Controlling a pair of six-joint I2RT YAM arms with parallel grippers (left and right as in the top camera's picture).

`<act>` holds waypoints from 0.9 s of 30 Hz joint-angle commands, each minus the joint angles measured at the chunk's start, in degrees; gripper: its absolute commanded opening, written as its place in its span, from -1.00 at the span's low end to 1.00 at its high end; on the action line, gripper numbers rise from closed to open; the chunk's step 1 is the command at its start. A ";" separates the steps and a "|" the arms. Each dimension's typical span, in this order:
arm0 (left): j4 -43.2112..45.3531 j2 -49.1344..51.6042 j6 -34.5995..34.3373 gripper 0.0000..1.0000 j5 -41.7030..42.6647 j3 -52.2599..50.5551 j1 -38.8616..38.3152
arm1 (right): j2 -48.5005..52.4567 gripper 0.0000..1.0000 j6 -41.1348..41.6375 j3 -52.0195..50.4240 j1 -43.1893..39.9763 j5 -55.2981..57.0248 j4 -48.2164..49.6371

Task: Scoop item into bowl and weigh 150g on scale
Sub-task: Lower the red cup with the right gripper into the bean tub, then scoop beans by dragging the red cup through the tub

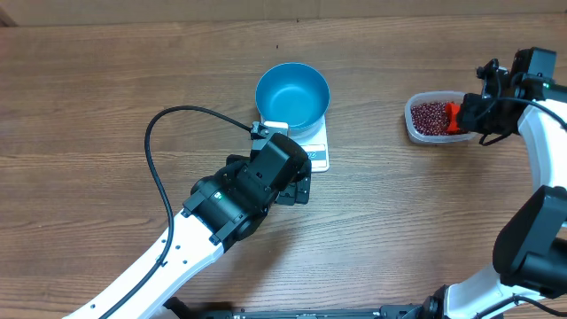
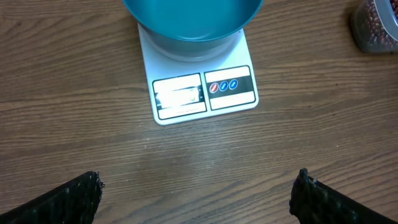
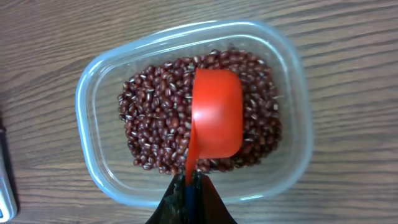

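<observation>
The light-blue bowl (image 1: 292, 96) (image 2: 191, 18) stands empty on the white scale (image 1: 315, 151) (image 2: 205, 93), whose display and buttons face my left gripper (image 1: 299, 184) (image 2: 198, 190). That gripper is open over bare wood just in front of the scale, holding nothing. At the right, dark red beans (image 1: 431, 116) (image 3: 155, 124) fill a clear plastic tub (image 1: 416, 128) (image 3: 93, 93). My right gripper (image 1: 468, 113) (image 3: 191, 180) is shut on the handle of an orange-red scoop (image 3: 216, 118) (image 1: 454, 118). The scoop lies on the beans with its rounded back facing the wrist camera.
The left arm (image 1: 204, 239) and its black cable (image 1: 155, 168) cross the lower-left of the wooden table (image 1: 89, 115). The right arm (image 1: 536, 221) runs along the right edge. The table's far edge (image 1: 133, 22) lies behind the bowl.
</observation>
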 commanded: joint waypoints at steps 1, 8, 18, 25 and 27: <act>0.07 0.22 -0.72 0.99 -0.59 0.20 -0.11 | -0.02 -0.93 0.76 -2.40 -0.11 -1.09 -0.04; 0.07 0.22 -0.72 0.99 -0.59 0.20 -0.11 | -0.02 -0.93 0.76 -4.81 -0.11 -4.09 1.51; 0.07 0.22 -0.72 0.99 -0.59 0.20 -0.11 | -0.02 -0.93 0.74 -6.78 -0.13 -10.51 2.86; 0.07 0.22 -0.72 0.99 -0.59 0.20 -0.11 | -0.02 -0.93 0.70 -6.80 -0.13 -12.44 2.80; 0.07 0.22 -0.72 0.99 -0.59 0.20 -0.11 | -0.02 -0.93 0.72 -6.80 -0.13 -12.44 2.84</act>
